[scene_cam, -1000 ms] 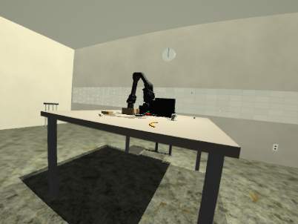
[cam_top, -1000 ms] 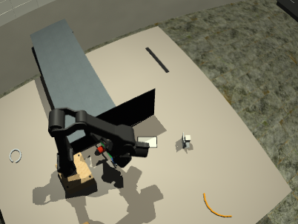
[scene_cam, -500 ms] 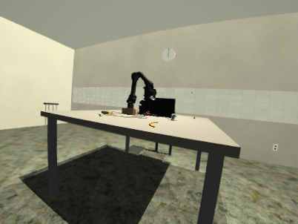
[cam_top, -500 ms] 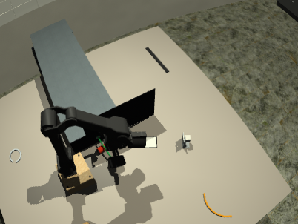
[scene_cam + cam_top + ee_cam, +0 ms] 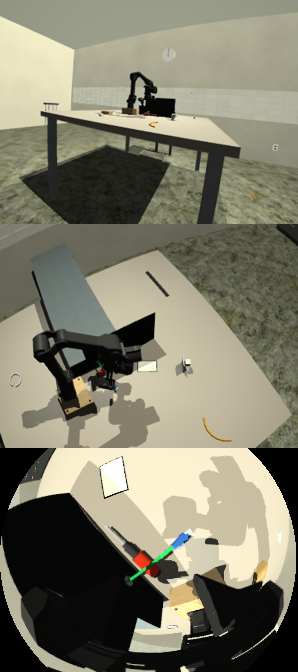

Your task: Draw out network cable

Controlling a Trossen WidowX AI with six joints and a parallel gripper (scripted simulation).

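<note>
The black six-joint arm [image 5: 79,340] stands on a light wooden block base [image 5: 86,401] near the left end of the beige table top [image 5: 207,335]. Its black parallel-jaw gripper [image 5: 105,381] hangs low beside the base, with the fingers spread to their full width and nothing between them. The thin green network cable [image 5: 152,565] runs out from the upright black panel [image 5: 142,329] and passes over a red-handled screwdriver. It ends in a small blue plug [image 5: 181,540] that shows just beside the gripper in the top view. In the wrist view the cable runs straight from the dark panel face to the plug, apart from the fingers. No yellow band can be made out in any view. A long grey-blue cover [image 5: 68,305] lies behind the panel. The flat white rectangle [image 5: 147,366] lies on the table just in front of the panel, and the small grey-white network jack on its bracket [image 5: 187,364] stands further right, well apart from the arm. Elsewhere on the table lie a curved orange strip [image 5: 215,432], a narrow black bar [image 5: 157,283] and a small white split ring [image 5: 15,379].
</note>
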